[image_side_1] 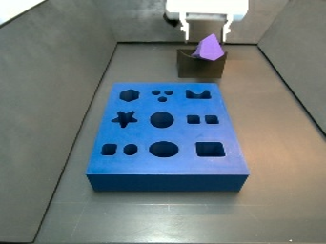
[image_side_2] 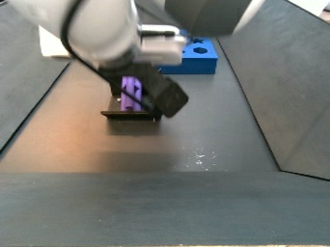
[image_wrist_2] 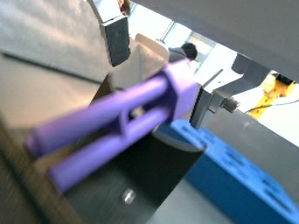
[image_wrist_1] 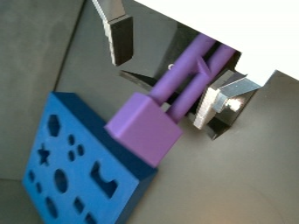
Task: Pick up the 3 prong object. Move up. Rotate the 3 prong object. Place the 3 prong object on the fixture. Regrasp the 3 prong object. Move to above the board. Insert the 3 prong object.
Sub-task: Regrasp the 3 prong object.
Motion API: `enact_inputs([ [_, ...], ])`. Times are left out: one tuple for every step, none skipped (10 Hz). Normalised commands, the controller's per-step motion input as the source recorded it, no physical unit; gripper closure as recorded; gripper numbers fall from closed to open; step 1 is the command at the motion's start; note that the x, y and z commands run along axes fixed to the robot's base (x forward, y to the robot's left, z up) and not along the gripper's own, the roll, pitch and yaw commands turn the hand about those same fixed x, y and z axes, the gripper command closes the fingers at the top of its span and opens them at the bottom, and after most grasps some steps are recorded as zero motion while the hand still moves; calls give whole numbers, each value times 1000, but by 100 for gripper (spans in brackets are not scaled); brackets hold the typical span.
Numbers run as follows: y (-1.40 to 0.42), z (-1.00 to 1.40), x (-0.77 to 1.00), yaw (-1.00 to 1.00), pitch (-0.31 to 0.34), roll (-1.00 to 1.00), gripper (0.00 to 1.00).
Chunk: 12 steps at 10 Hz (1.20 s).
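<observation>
gripper (image_wrist_1: 176,79) sits low over the fixture (image_side_1: 193,65) at the far end of the table, fingers (image_wrist_1: 219,103) spread either side of the 3 prong object (image_wrist_1: 163,105), pads not clearly touching it. object rests on the fixture, block end tilted out toward the board (image_side_1: 166,133). looks like the place/regrasp step. next: move away with fingers open, leaving the object on the fixture.

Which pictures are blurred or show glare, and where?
In a wrist view, the light-purple plastic three-prong block blurs toward its near prong tips. In a wrist view, glare whitens a silver finger of the claw. In a side view, the large blue board is sharp.
</observation>
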Motion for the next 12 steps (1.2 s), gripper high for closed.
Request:
enact_inputs([
  [-4,1000,-37,52,-17,30,0],
  [0,852,-46,51,14,40,0],
  [1,677,-43,47,42,45,0],
  [5,446,-35,36,75,50,0],
  [6,327,-32,27,88,51,0],
  [-1000,917,6,25,65,1000,0],
  [-1000,848,8,23,65,1000,0],
  [-1000,827,-11,22,57,1000,0],
  [-1000,764,-64,21,47,1000,0],
  [-899,604,-82,20,42,1000,0],
  [-724,384,-73,19,38,1000,0],
  [-484,116,-45,19,34,1000,0],
])
